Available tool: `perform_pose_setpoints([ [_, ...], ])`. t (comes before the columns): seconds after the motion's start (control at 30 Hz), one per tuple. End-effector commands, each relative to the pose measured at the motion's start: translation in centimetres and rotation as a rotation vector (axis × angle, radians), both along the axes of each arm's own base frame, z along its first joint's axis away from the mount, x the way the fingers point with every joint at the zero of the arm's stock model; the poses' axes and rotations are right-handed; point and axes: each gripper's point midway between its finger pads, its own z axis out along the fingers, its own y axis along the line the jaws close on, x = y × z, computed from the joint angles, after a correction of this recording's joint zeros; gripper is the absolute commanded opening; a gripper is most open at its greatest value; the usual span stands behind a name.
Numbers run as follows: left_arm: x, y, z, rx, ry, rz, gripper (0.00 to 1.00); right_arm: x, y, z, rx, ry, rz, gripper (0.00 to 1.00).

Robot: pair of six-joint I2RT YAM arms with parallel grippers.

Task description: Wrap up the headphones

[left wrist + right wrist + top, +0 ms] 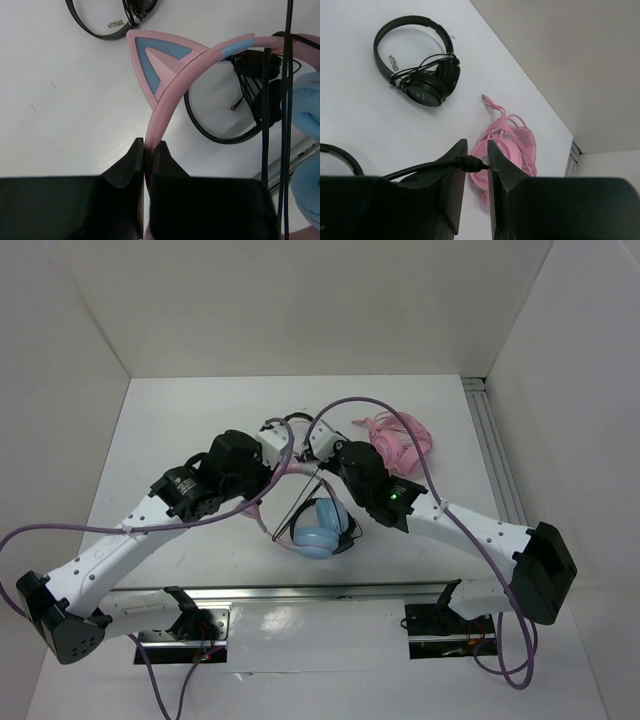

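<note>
Left gripper (148, 146) clenched on headband (167, 105); headphones (320, 528) lay between both grippers, cups nearside. Right gripper (477, 150) jaws stood slightly apart, plug (470, 163) crosswise in the gap; pinched or free, could not tell. Cable (286, 125) ran back toward cups.

The headphones (322, 528), pink cat-eared band and light blue cups, hang above mid-table, thin dark cable (286, 125) stretched taut

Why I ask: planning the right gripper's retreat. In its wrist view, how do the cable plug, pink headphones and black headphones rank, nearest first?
1. Cable plug: between the right gripper fingers.
2. Pink headphones: just beyond the tips, right.
3. Black headphones: far upper left.
</note>
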Motion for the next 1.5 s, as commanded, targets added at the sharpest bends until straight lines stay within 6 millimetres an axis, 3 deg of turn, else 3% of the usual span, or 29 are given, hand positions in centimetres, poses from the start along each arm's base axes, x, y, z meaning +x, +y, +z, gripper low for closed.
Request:
perform_pose_setpoints([
  [0.0,-1.2,0.0,0.7,-0.033,0.026,-0.068,0.0,2.3,-2.0,1.6,0.073,-0.037,-0.126,0.29],
  [0.23,0.3,1.7,1.3,-0.053,0.014,0.034,0.0,3.2,-2.8,1.0,0.116,-0.003,-0.12,0.36],
  [0.33,0.2,1.1,1.8,-0.091,0.019,0.004,0.0,3.8,-3.0,-0.4,0.11,0.031,-0.128,0.47],
  [0.37,0.3,1.2,1.8,-0.097,0.023,0.006,0.0,4.1,-3.3,0.1,0.129,0.027,-0.141,0.48],
  [0.4,0.4,1.4,1.8,-0.104,0.027,0.009,0.0,4.3,-3.3,-1.0,0.124,0.058,-0.135,0.52],
  [0.47,0.7,1.5,2.0,-0.127,0.03,0.017,0.0,4.6,-2.8,-0.7,0.149,0.075,-0.12,0.55],
  [0.5,0.7,1.5,2.0,-0.128,0.03,0.018,0.0,4.8,-3.2,-1.0,0.144,0.087,-0.12,0.62],
  [0.67,1.5,3.1,1.6,-0.128,0.036,0.096,0.0,5.0,-3.8,-0.4,0.19,0.085,-0.143,0.64],
  [0.8,3.0,5.3,0.9,-0.1,0.017,0.255,0.0,5.3,-5.0,2.1,0.265,0.036,-0.206,0.66],
  [0.87,3.5,7.1,-0.7,-0.064,0.02,0.356,0.0,5.0,-5.7,3.9,0.311,0.014,-0.226,0.69],
  [0.97,3.8,8.6,-1.5,-0.116,0.004,0.466,0.0,4.5,-6.2,5.8,0.364,0.011,-0.244,0.72],
  [1.03,4.4,9.4,-1.5,-0.141,-0.028,0.521,0.0,3.8,-5.9,7.2,0.415,0.01,-0.23,0.73],
  [1.17,5.6,12.1,-3.3,-0.087,-0.019,0.626,0.0,1.6,-4.6,9.3,0.467,0.005,-0.158,0.81],
  [1.33,5.4,15.0,-8.2,-0.029,0.105,0.782,0.0,-0.7,-3.0,10.7,0.5,0.0,-0.092,0.87],
  [1.47,4.9,19.1,-10.6,0.044,0.136,0.975,0.0,-2.8,-1.3,11.8,0.521,-0.001,-0.016,0.94],
])
